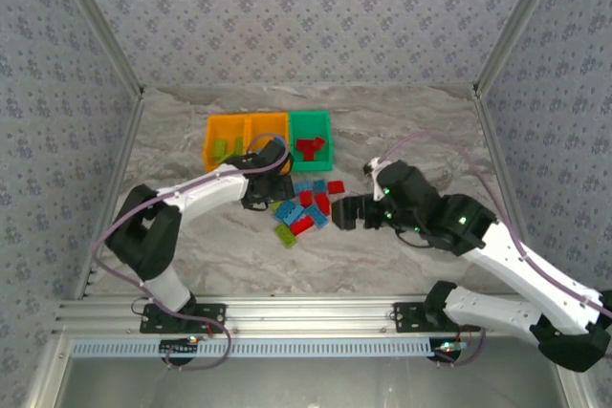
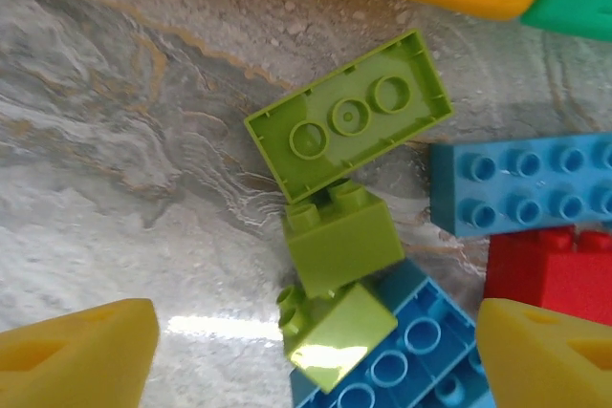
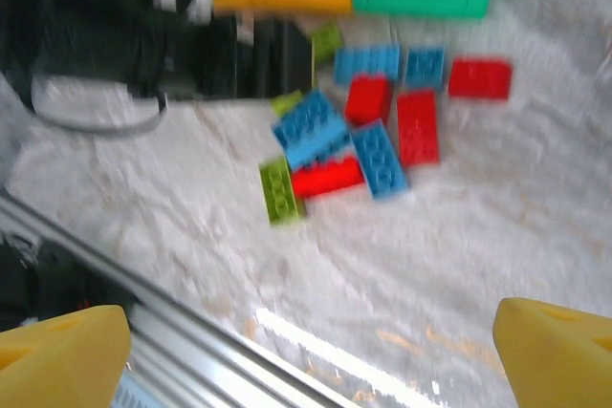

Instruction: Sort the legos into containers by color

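Note:
The loose legos [image 1: 304, 205] lie in a pile in front of three containers: two orange bins [image 1: 228, 123] [image 1: 269, 120] and a green bin [image 1: 311, 119]. My left gripper [image 1: 271, 190] hangs low over the pile's left edge. Its jaws [image 2: 316, 360] are open, with a small lime brick [image 2: 337, 336] between the yellow fingertips [image 2: 81, 355] and clear gaps on both sides. Another small lime brick [image 2: 342, 236] and an upturned lime brick [image 2: 349, 117] lie just beyond. My right gripper [image 1: 349, 212] stands open and empty right of the pile, its fingertips [image 3: 62, 355] wide apart.
Red bricks [image 1: 308, 148] lie in the green bin and lime ones [image 1: 222, 148] in the left orange bin. Blue [image 2: 521, 188] and red [image 2: 550, 269] bricks crowd the right of the left jaws. The aluminium rail [image 3: 191, 351] runs along the near edge.

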